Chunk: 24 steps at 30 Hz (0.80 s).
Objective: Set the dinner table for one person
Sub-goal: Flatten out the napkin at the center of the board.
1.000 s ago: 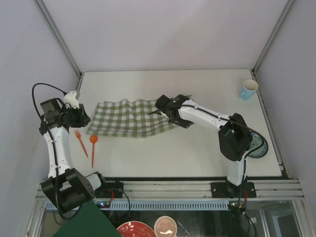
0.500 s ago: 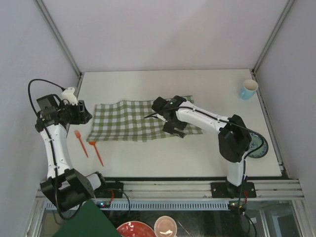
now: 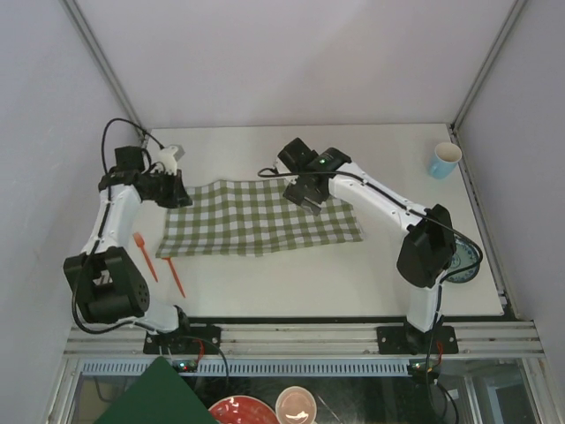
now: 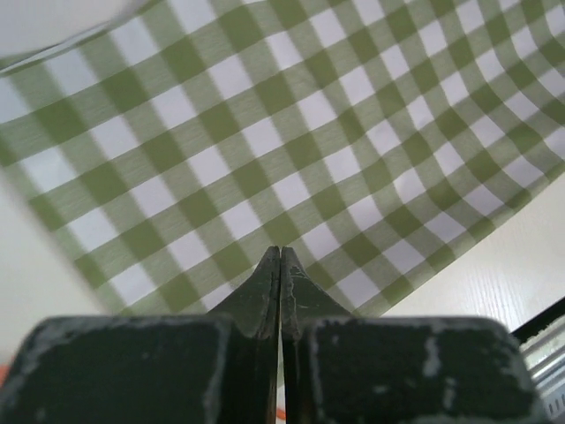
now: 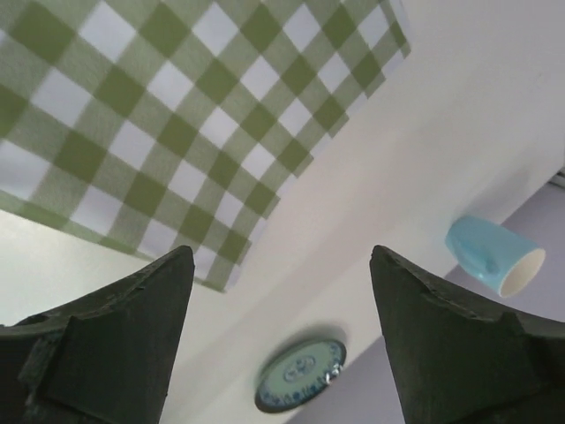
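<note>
I hold my left hand's [image 4: 280,253] shut tips above the checked cloth on the bench [image 3: 371,265]; right hand [image 5: 281,256] hovers wide.

The tabletop [image 3: 353,274] is a large, flat, off-white rectangle that fills the middle of the overhead view. It lies level. Its far edge runs across the upper centre of the frame, and its near edge meets a metal rail [image 3: 309,336] along the bottom. The surface looks smooth and matte. Pale stretches of it show at the lower right of the left wrist view and across the centre of the right wrist view.
</note>
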{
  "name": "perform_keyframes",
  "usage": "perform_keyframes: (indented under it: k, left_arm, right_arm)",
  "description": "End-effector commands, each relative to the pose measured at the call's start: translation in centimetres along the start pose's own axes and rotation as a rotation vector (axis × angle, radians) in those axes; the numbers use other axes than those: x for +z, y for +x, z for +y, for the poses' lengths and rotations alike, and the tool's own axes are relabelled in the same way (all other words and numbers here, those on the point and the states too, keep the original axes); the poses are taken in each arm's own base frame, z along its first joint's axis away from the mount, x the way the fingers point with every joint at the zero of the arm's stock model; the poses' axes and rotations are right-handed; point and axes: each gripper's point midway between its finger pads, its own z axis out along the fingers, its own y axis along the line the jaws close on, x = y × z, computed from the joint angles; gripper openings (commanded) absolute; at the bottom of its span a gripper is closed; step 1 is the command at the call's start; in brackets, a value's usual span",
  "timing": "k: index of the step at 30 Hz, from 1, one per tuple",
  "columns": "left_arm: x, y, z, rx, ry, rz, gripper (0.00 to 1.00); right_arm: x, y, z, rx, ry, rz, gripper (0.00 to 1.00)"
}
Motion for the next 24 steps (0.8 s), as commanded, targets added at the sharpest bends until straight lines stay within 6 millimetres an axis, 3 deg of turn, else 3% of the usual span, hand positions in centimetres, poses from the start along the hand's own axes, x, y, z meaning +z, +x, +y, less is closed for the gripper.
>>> perform_keyframes:
  k: [1, 2, 3, 4, 5, 8, 11, 24]
  left_arm:
    - [1.8, -1.1, -2.1, 0.053, 0.067, 0.029, 0.0]
    - [2.4, -0.5, -2.5, 0.054, 0.083, 0.052, 0.0]
    - [3.1, 0.1, -2.8, 0.054, 0.096, 0.076, 0.0]
    - [3.8, 0.8, -3.1, 0.053, 0.11, 0.103, 0.0]
    - [4.4, 1.5, -3.5, 0.054, 0.124, 0.128, 0.0]
    - [5.8, 3.6, -4.7, 0.053, 0.182, 0.204, 0.0]
    - [6.5, 5.4, -5.6, 0.075, 0.211, 0.253, 0.0]
    - [5.6, 13.4, -9.3, 0.103, 0.325, 0.495, 0.0]
  right_arm:
    - [1.3, -3.3, 0.3, 0.066, -0.053, -0.124, 0.75]
    - [2.4, -3.3, 0.8, 0.061, -0.071, -0.111, 0.66]
    - [3.6, -3.1, 1.2, 0.06, -0.085, -0.096, 0.49]
    - [4.7, -3.0, 1.6, 0.065, -0.098, -0.083, 0.17]
    - [5.8, -2.8, 2.1, 0.069, -0.121, -0.065, 0.0]
    - [7.9, -2.4, 3.8, 0.067, -0.178, -0.029, 0.0]
    - [8.3, -2.2, 4.8, 0.058, -0.195, -0.04, 0.0]
    - [6.4, 0.4, 9.0, 0.111, -0.372, 0.036, 0.0]
